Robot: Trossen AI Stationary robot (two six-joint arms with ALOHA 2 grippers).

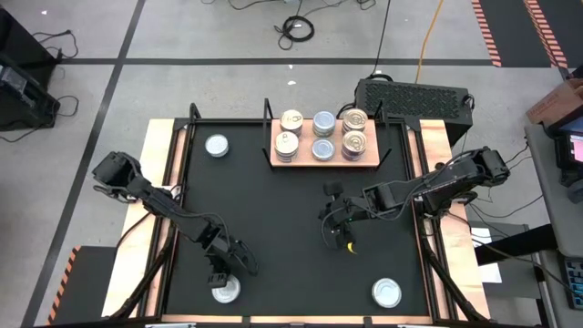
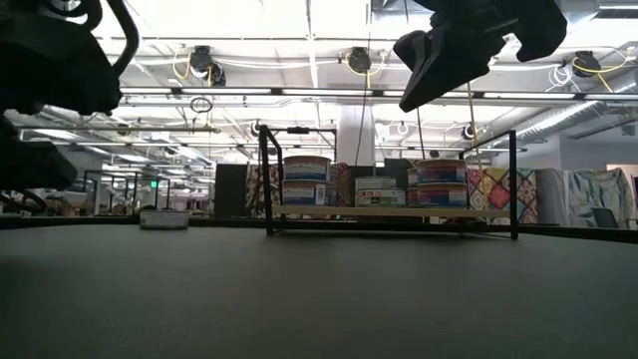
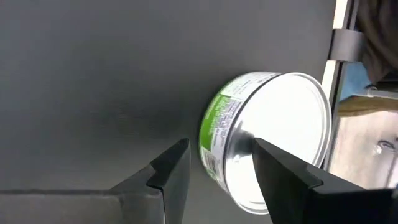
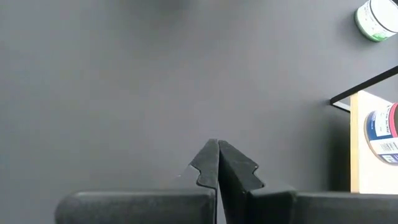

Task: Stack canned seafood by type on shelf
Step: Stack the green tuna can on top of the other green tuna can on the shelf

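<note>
Left gripper (image 1: pixel 224 273) low at the tabletop's (image 1: pixel 273 210) near-left edge, fingers (image 3: pixel 168 171) spread, green-label tin (image 3: pixel 264 140) just ahead, partly between them, not pinched. Left arm reaches in from the left, bent down. Right gripper (image 1: pixel 339 228) hovers mid-mat, fingers pressed together, empty; shelf (image 1: pixel 324 160) with stacked tins (image 1: pixel 323 135) sits at far centre.

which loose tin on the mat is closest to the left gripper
The green-labelled tin at the mat's front-left, right at the open left gripper; the other two loose tins lie far off.
</note>
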